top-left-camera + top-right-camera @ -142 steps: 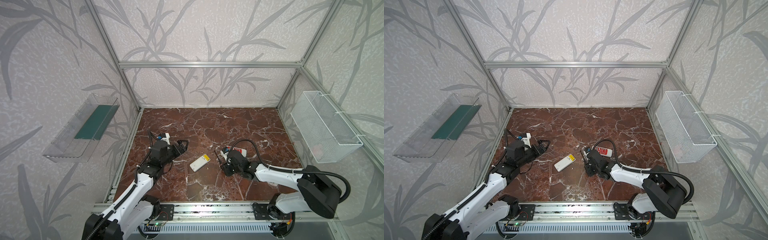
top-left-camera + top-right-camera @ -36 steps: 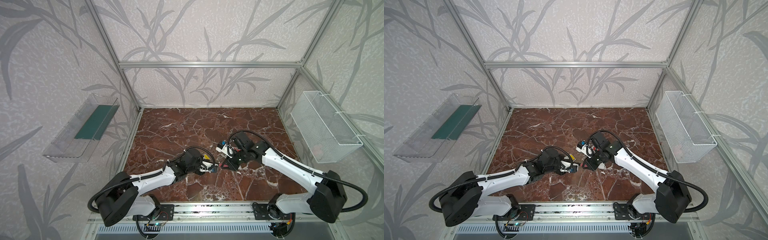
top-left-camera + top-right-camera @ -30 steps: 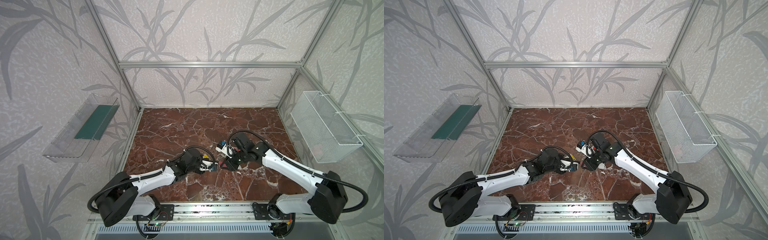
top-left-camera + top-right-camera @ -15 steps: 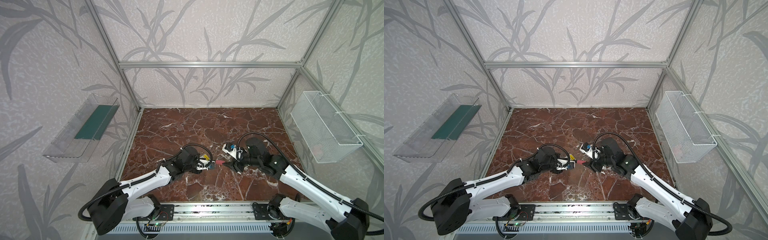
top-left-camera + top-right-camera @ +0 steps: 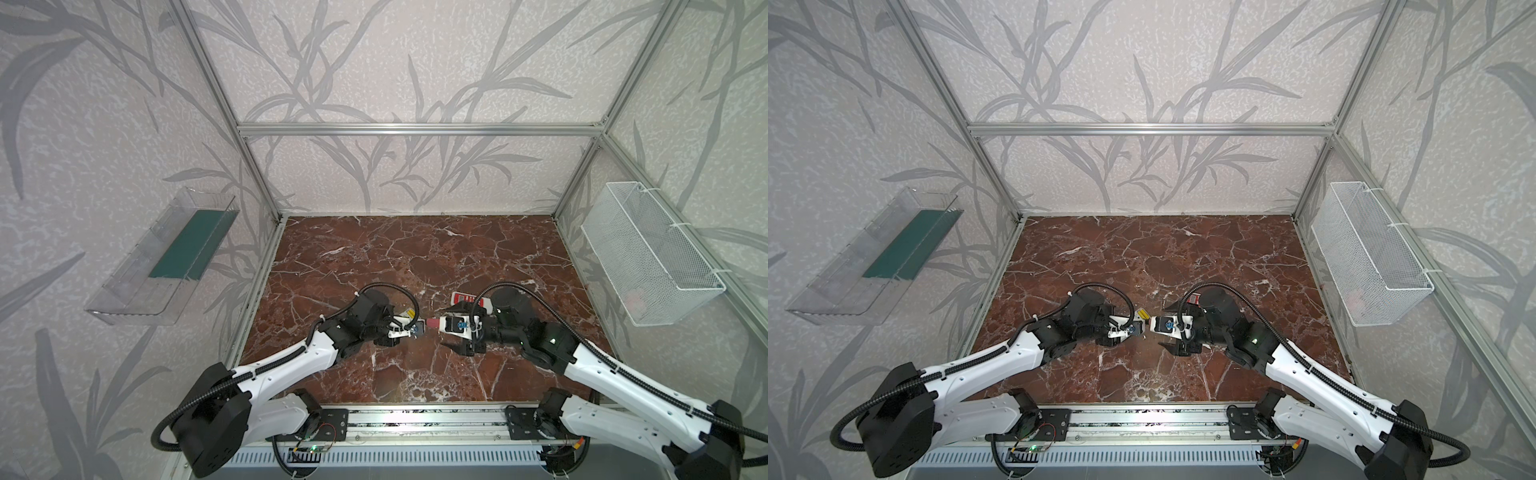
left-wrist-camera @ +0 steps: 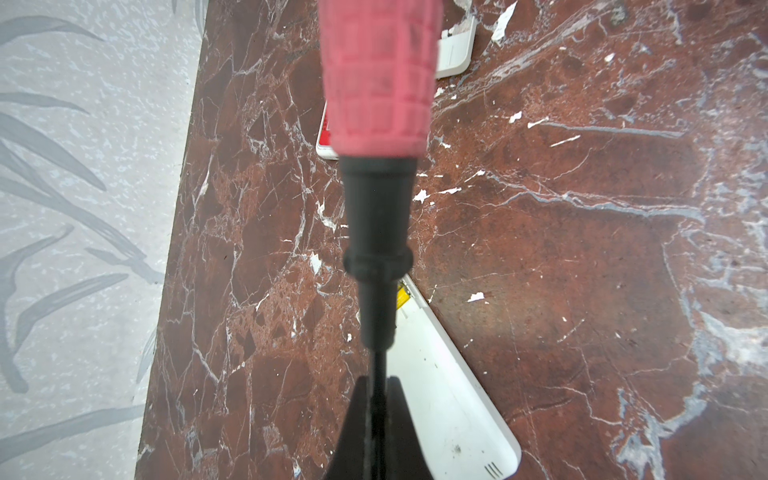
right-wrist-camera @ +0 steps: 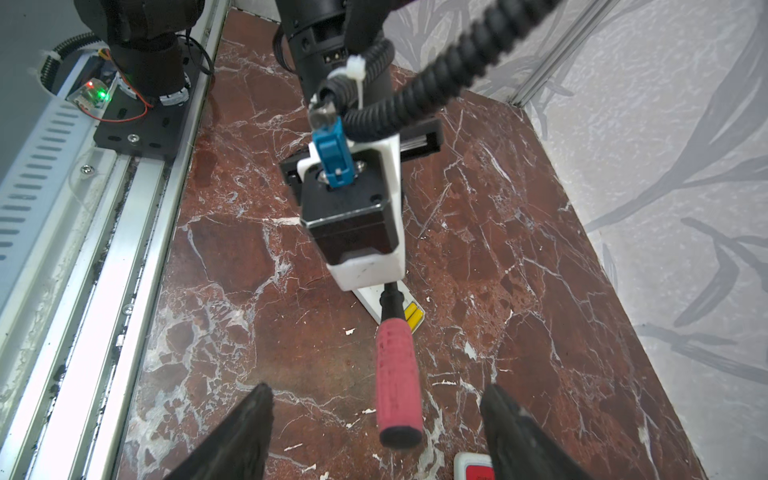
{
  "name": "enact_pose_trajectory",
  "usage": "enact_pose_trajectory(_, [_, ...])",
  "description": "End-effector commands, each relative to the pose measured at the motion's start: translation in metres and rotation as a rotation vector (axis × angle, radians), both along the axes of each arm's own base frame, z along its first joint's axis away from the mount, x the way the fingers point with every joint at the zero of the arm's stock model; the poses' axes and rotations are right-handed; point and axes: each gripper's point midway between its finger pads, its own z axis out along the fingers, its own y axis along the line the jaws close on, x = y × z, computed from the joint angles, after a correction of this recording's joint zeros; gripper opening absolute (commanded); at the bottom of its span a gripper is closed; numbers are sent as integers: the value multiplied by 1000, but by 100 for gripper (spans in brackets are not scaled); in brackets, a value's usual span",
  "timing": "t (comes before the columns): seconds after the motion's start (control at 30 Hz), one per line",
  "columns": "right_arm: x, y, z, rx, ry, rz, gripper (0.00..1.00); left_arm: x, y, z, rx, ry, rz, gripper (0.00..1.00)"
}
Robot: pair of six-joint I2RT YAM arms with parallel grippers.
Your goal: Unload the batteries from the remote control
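Between the wide-spread black fingers (image 7: 257, 415) of the right gripper (image 7: 376, 392) hangs the butt of a pink-handled, dark-shafted screwdriver (image 7: 397, 374). Neither finger touches it, so this gripper holds nothing. At the tool's other end the left gripper (image 6: 376, 386) is clamped tight on the thin metal shaft. It carries the tool roughly level above the floor, handle pointing at the right arm.

Below the tool's dark collar, on the red-brown marble floor (image 7: 540, 291), lies a slim white plastic remote control (image 6: 440, 395). Its compartment is open at the end nearer the right gripper. The yellow cylindrical batteries (image 7: 413, 313) sit in it side by side, crosswise, across the remote's width. They seem to be two, though the collar hides part of them.

From the right fingers the cells lie beyond and below the handle, and they are almost under the left gripper. The remote's long axis runs aslant to the screwdriver's. The handle's axis passes straight between the right fingers, so a plain closing would likely take it. The left arm is nearer the batteries, but it is occupied.
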Motion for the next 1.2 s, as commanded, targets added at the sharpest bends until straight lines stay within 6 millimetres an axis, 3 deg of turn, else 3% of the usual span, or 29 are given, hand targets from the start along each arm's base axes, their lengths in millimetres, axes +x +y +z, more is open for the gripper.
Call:
enact_pose_trajectory(0.0, [7,8,2,13,-24,5,74,-2,-6,19,-52,-18,-25,0])
enact_pose_trajectory(0.77, [18,21,2,14,12,-8,40,-5,-8,30,-89,-29,-42,0])
enact_pose_trajectory(1.17, [18,18,-5,-20,31,-16,9,-5,-9,33,-108,-39,-37,0])
